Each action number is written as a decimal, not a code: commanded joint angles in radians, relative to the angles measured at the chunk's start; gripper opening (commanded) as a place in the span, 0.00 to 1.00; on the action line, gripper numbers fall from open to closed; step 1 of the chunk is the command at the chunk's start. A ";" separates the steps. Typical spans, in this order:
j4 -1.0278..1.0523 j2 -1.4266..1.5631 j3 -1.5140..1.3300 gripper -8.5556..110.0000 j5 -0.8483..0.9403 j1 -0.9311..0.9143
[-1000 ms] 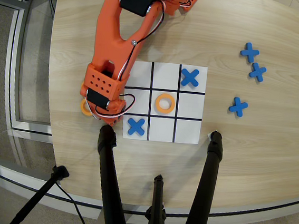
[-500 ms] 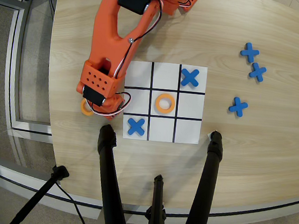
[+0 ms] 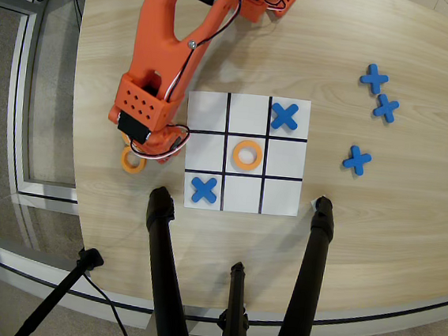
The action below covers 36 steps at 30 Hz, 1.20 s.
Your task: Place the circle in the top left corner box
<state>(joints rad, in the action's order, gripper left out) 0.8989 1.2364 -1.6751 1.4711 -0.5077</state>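
While hovering off the paper grid's left edge in the overhead view, fingers [image 3: 140,150] to the right of the orange circles [image 3: 132,162] on the surface; grip hidden, cannot tell. Top left corner box [image 3: 280,196] empty; carrying and placing left.

The pincer [image 3: 136,150] sits to the right of the orange rings [image 3: 132,162], just left of the grid [image 3: 281,196].
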 commanded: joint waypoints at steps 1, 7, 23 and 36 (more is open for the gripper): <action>0.041 0.018 -0.035 0.19 0.015 -0.002; 0.080 0.021 -0.035 0.19 0.023 -0.012; 0.262 0.021 -0.040 0.19 0.252 -0.265; 0.230 0.028 -0.051 0.07 0.376 -0.408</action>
<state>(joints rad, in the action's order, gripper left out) 1.1505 1.2671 -1.6981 1.8377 -0.9004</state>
